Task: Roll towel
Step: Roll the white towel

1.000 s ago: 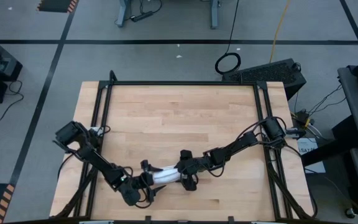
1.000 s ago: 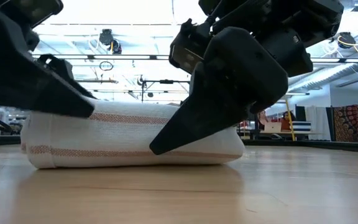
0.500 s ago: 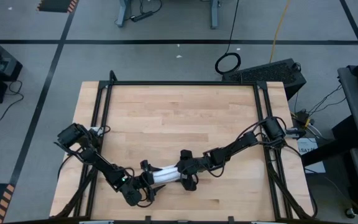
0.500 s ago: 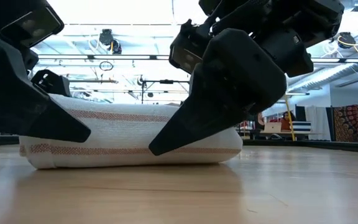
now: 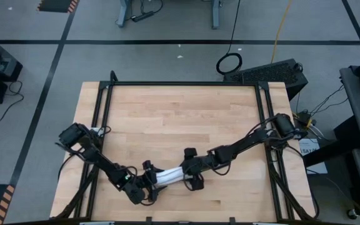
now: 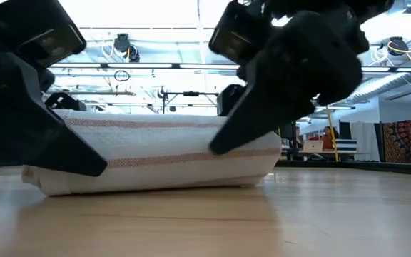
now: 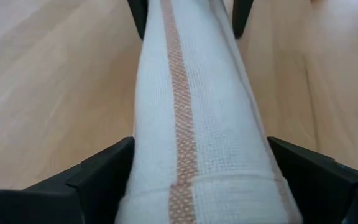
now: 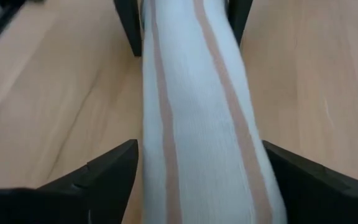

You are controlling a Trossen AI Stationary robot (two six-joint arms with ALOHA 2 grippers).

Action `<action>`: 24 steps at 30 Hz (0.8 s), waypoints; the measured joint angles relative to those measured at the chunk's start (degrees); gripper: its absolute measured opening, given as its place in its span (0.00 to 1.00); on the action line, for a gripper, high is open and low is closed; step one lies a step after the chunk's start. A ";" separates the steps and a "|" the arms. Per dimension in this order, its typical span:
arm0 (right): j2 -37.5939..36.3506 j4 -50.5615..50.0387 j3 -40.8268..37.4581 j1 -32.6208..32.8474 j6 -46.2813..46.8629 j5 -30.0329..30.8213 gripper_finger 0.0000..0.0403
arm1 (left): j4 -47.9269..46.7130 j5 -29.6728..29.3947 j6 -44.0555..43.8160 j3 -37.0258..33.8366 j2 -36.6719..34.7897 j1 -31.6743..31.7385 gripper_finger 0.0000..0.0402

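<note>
Low view: towel [image 6: 155, 153] is seen already rolled into a soft woven cylinder with thin reddish stripes, lying near the table's [image 5: 167, 119] front edge. Left gripper [image 5: 144, 185] and right gripper [image 5: 191, 174] are spread wide, straddling opposite ends. Unrolling is judged likely if the ends are released unevenly, the cloth being limp.

Here is the pale wooden plank worktop [image 5: 180, 119], framed by a black metal rail, bare boards across most of it. One thing lies directly on it: the rolled white cloth towel with narrow reddish-brown stripes [image 5: 167, 175], resting on the boards near the worktop's front edge, about midway along that edge. Seen level across the wood, the towel sits as a long low roll, stripes running along its length, its underside flat against the worktop.
</note>
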 joint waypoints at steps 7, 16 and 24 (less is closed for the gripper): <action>-7.54 -0.81 -0.02 -0.41 -2.35 -0.08 0.78 | 0.04 3.00 -0.02 -0.02 0.02 0.95 0.89; -4.78 27.43 -5.07 -0.51 -3.63 -10.21 0.71 | 0.13 3.20 -0.06 -0.02 0.02 0.95 0.89; 3.30 33.60 -5.51 -0.49 -0.87 -7.47 0.36 | -0.49 3.96 -0.03 -0.02 0.02 1.33 0.89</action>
